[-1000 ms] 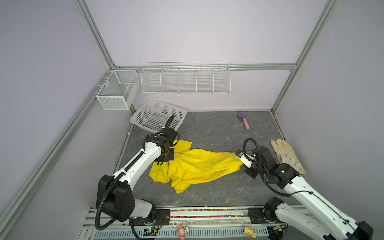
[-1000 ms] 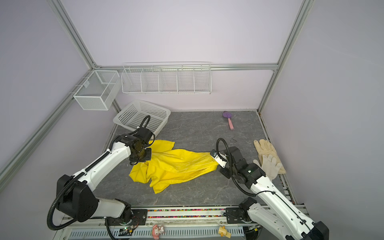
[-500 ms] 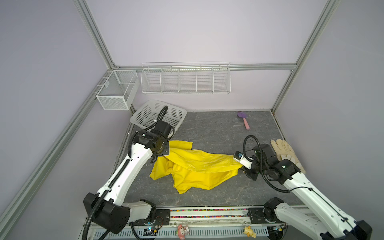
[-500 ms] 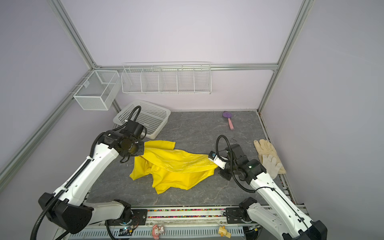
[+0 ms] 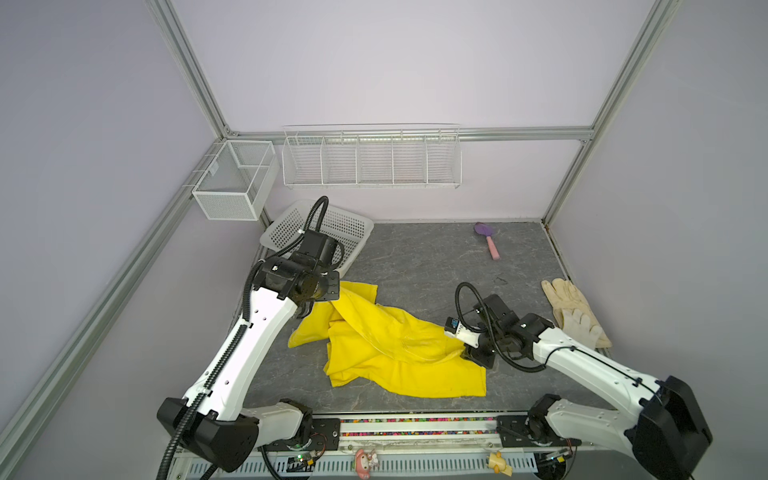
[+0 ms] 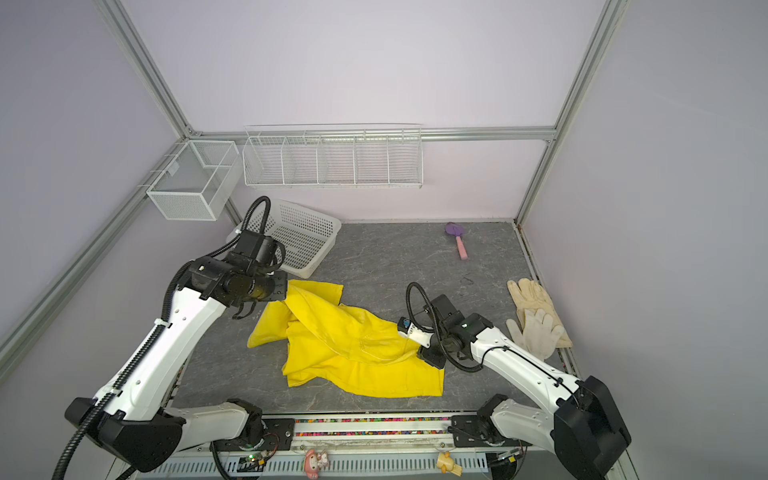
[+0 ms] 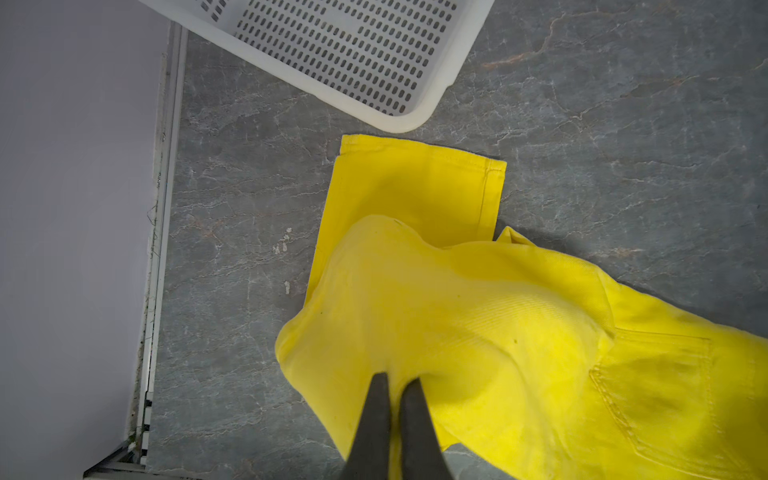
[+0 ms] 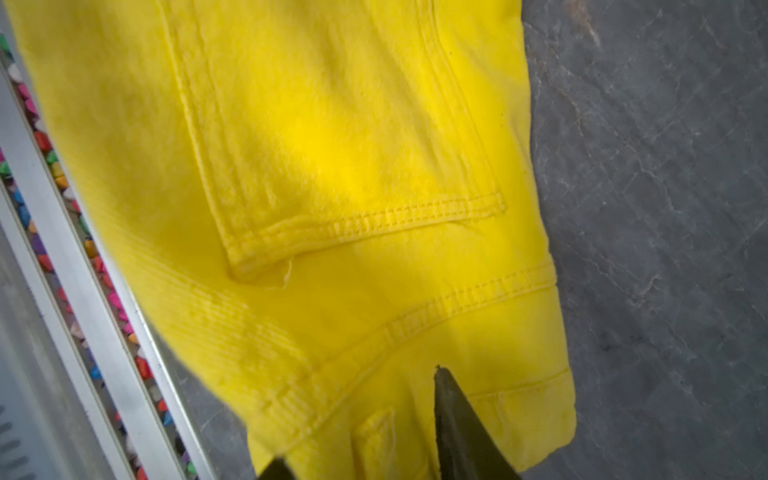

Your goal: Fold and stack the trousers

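Trousers (image 5: 390,353) of bright yellow twill lie rumpled on the grey marbled tabletop (image 5: 415,266) between the arms, a stitched patch pocket (image 8: 340,145) showing. Left gripper (image 7: 397,376) pinches a raised fold tight; right gripper (image 8: 357,415) jaws stand parted astride the waistband (image 8: 478,332).

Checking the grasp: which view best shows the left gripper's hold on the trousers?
Left wrist view: left gripper shut on a raised fold of the yellow trousers. Both top views hide the pinch behind the wrist; the right wrist view misses it.
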Motion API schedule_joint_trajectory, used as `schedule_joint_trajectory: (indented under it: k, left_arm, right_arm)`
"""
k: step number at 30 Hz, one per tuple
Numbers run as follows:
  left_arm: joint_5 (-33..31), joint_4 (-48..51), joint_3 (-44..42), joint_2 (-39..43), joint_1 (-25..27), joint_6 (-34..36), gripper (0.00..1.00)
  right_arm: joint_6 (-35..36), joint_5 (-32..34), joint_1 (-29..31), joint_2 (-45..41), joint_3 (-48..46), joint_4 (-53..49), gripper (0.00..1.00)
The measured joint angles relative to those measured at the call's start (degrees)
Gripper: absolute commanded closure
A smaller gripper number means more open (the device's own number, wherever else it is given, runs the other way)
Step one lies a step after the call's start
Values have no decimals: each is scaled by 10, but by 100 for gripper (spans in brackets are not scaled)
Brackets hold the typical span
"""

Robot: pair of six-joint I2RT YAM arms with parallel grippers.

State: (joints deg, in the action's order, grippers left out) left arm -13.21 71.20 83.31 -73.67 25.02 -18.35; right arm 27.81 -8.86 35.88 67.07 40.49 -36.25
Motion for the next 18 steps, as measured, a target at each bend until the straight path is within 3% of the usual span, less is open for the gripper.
schedule_joint_trajectory:
  k: [5, 13, 18]
  left_arm:
    - [-23, 1, -2, -5, 0, 1, 100]
    - [-103, 76, 31, 6, 0, 11, 100]
    - [-99, 78, 40, 103, 0, 52, 100]
  right_arm:
    - [-23, -13, -5, 4, 3, 25, 89]
    - [-45, -71, -85, -124, 54, -32, 91]
    - [-42, -83, -87, -203, 130, -102, 93]
